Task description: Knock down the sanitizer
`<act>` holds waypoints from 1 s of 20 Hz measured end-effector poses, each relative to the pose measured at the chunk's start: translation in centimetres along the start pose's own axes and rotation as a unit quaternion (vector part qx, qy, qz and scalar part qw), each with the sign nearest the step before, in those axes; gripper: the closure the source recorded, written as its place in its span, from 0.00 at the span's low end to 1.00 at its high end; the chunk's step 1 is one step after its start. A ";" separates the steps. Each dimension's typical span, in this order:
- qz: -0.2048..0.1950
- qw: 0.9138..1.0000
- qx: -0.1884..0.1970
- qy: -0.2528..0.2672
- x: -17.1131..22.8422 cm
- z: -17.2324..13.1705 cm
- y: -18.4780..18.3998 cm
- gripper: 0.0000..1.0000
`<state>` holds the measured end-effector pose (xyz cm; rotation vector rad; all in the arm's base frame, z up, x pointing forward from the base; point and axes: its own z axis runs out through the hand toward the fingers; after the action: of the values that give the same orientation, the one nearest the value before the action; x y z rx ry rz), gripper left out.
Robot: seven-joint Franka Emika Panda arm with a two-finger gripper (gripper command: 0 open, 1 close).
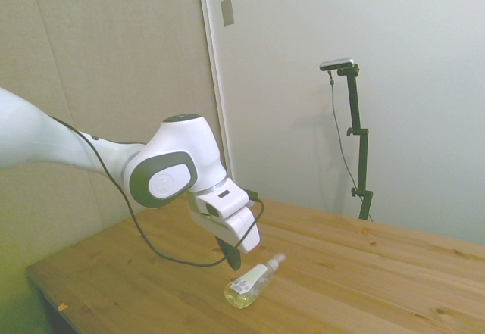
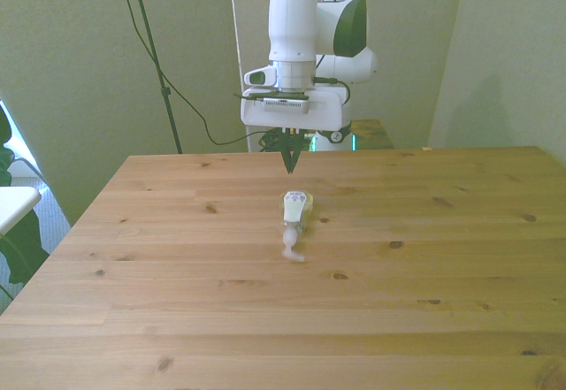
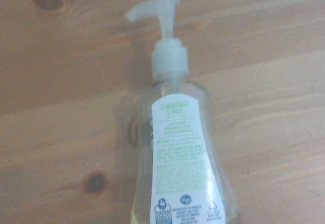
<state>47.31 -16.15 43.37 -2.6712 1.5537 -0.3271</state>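
Clear plastic: the sanitizer (image 1: 250,282) (image 2: 294,216) (image 3: 177,148), yellowish liquid, white pump top, white label facing up
Position: lying flat on the wooden table (image 1: 394,273) (image 2: 442,257), lower centre of the side view
Gripper (image 1: 233,258) (image 2: 289,162): fingers together, just above the bottle

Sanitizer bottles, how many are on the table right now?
1. The sanitizer lies on its side on the wooden table, just beyond the gripper, nozzle pointing away from the arm. Nothing seems hidden.
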 end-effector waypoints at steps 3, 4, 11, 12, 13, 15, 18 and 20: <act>0.007 1.000 0.005 0.007 1.4 0.7 -1.2 1.00; 0.011 1.000 0.007 0.010 1.8 0.9 -1.5 1.00; 0.024 1.000 0.010 0.016 3.5 1.7 -2.2 0.00; 0.024 1.000 0.010 0.015 3.5 1.7 -2.2 0.00; 0.024 1.000 0.009 0.015 3.4 1.7 -2.2 0.00; 0.022 1.000 0.010 0.014 3.1 1.5 -2.1 0.00; 0.018 1.000 0.011 0.012 2.3 1.1 -1.7 0.00; 0.014 1.000 0.011 0.009 1.4 0.8 -1.3 0.00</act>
<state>49.28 -16.77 43.04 -2.6340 1.5821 -0.3655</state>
